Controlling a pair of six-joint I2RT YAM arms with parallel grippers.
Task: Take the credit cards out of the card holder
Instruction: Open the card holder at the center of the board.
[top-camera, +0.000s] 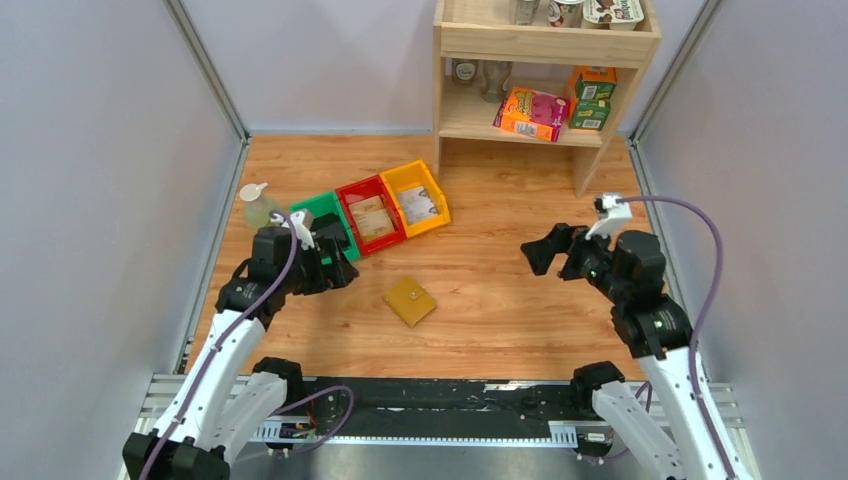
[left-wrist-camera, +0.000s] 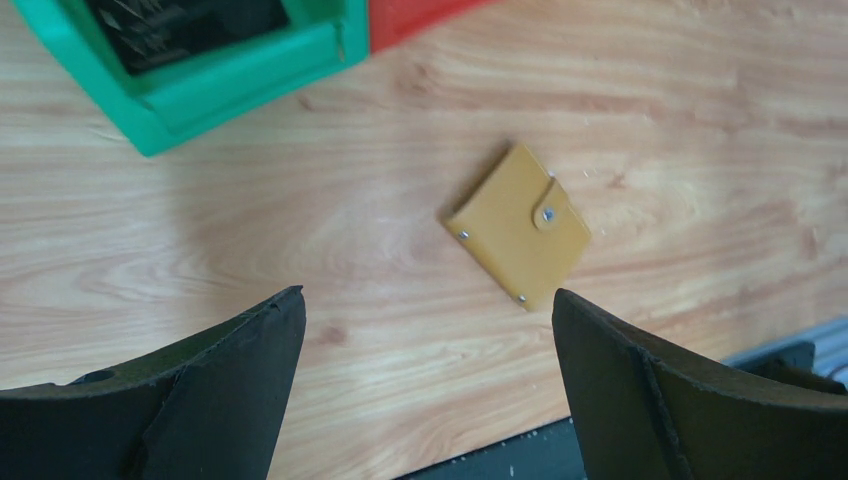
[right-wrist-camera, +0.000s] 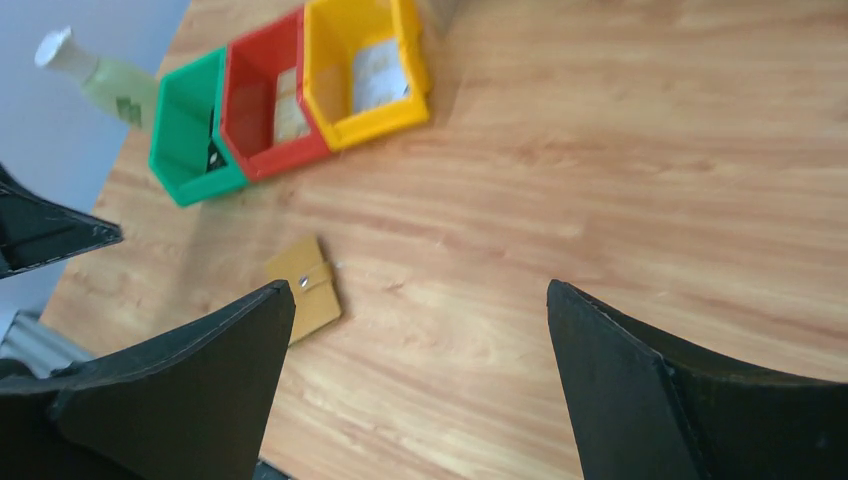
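The card holder (top-camera: 410, 301) is a mustard-yellow wallet lying flat and snapped shut on the wooden table, near the middle front; it also shows in the left wrist view (left-wrist-camera: 518, 226) and the right wrist view (right-wrist-camera: 306, 288). The credit cards are hidden inside it. My left gripper (top-camera: 340, 270) hovers to the left of the holder, jaws wide open and empty (left-wrist-camera: 428, 300). My right gripper (top-camera: 540, 255) hangs well to the right of it, also open and empty (right-wrist-camera: 420, 295).
A green bin (top-camera: 322, 215), a red bin (top-camera: 371, 215) and a yellow bin (top-camera: 414, 197) stand in a row behind the holder. A pale bottle (top-camera: 257, 204) stands at the left wall. A wooden shelf (top-camera: 540, 70) with boxes stands at the back right.
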